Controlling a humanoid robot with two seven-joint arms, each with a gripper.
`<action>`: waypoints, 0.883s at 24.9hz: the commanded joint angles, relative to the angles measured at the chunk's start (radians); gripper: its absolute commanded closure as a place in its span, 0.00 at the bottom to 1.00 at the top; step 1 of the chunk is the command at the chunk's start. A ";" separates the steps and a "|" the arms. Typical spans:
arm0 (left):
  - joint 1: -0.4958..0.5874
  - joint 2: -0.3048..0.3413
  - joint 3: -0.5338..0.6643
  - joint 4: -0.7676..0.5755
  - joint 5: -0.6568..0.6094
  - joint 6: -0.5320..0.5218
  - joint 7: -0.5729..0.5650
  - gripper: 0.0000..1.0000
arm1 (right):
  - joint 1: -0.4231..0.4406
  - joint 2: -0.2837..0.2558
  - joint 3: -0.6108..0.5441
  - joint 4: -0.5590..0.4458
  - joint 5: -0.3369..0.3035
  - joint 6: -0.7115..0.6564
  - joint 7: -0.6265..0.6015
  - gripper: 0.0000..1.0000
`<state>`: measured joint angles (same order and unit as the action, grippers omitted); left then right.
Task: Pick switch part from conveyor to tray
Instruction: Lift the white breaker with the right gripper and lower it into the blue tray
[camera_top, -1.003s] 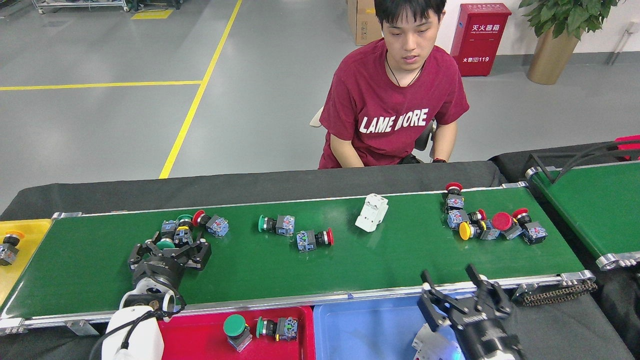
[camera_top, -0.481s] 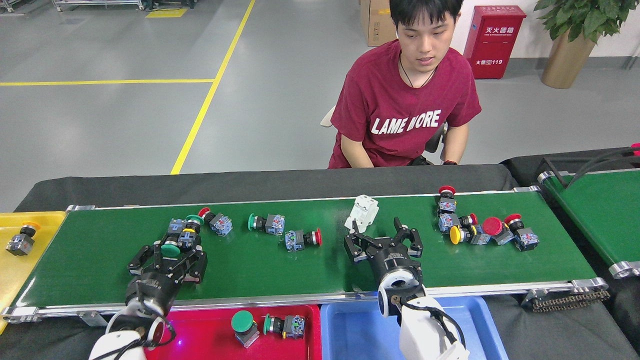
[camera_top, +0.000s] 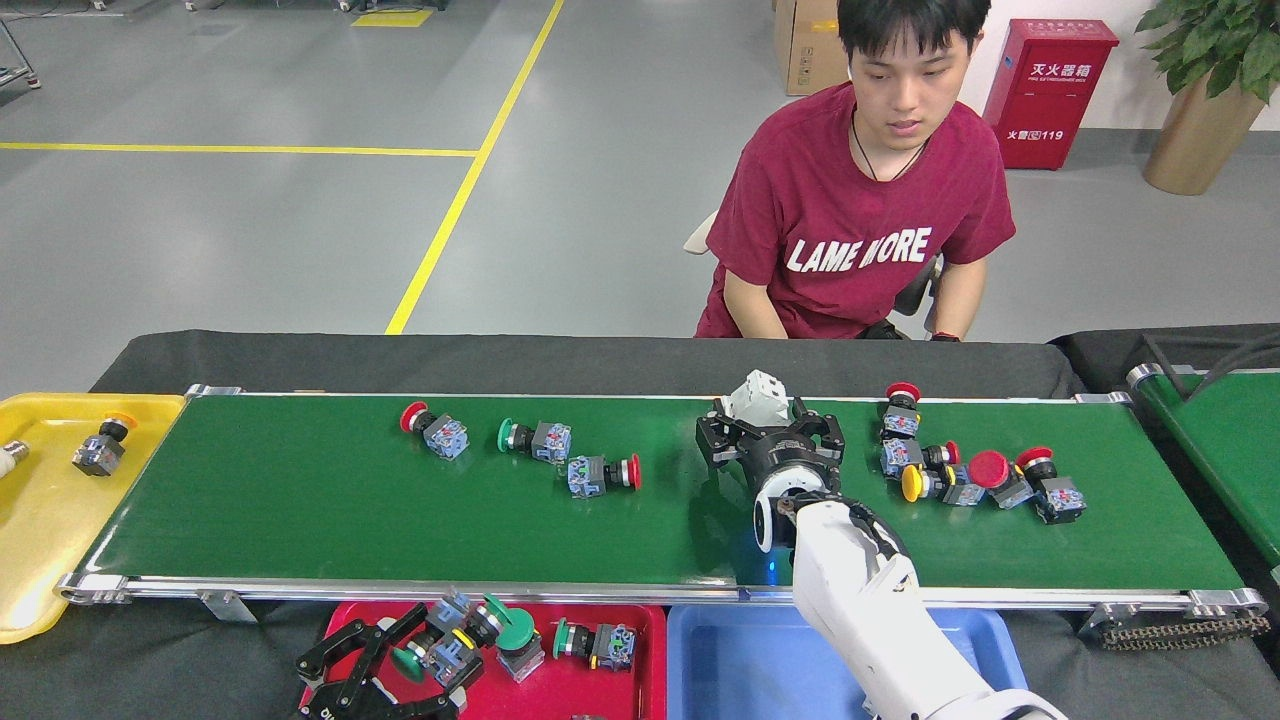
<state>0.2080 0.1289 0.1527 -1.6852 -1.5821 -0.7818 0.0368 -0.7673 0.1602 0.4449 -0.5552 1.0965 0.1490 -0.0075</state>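
Left gripper (camera_top: 400, 665) sits over the red tray (camera_top: 640, 670) at the near edge, fingers spread wide — two green-capped switch parts lie between them; whether the pads actually press on them cannot be told. Right gripper (camera_top: 770, 425) reaches across the conveyor (camera_top: 300, 500) to its far edge, jaws splayed open around the near end of a white breaker block (camera_top: 757, 393); contact is not clear.

Surface: a long green belt in silver rails, resting on black cloth. A yellow tray (camera_top: 40, 540) stands at its left end, the red tray and a blue tray (camera_top: 720, 665) along its near rail. A second green belt (camera_top: 1225, 440) angles off at the right. Beyond the far edge sits a person in a red shirt (camera_top: 860, 240); grey floor with yellow lines, a red cabinet (camera_top: 1050, 90), a potted plant (camera_top: 1205, 90).

Count on the belt — three switch parts left of centre: one red-capped (camera_top: 432, 430), one green-capped (camera_top: 535, 438), one red-capped (camera_top: 600, 473). A tangled cluster (camera_top: 975, 470) near the right end holds about five; overlap prevents certainty. In the red tray: two further green-capped parts beside the two at the claw. The yellow tray holds one orange-capped part (camera_top: 100, 447).
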 joint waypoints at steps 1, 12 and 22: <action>0.008 -0.003 0.045 -0.013 0.007 -0.004 0.005 0.00 | -0.020 -0.014 0.005 -0.002 -0.003 -0.106 -0.015 0.62; 0.021 -0.120 0.324 0.033 0.017 0.237 0.011 0.00 | 0.000 -0.100 0.000 -0.175 -0.009 -0.175 -0.052 0.81; -0.214 -0.037 0.314 0.248 0.004 0.325 -0.008 0.00 | 0.430 -0.501 -0.138 -0.795 -0.202 -0.710 0.083 0.78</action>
<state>0.0257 0.0679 0.4683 -1.4593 -1.5759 -0.4890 0.0338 -0.3501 -0.3168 0.3384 -1.2914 0.9143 -0.4176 0.0648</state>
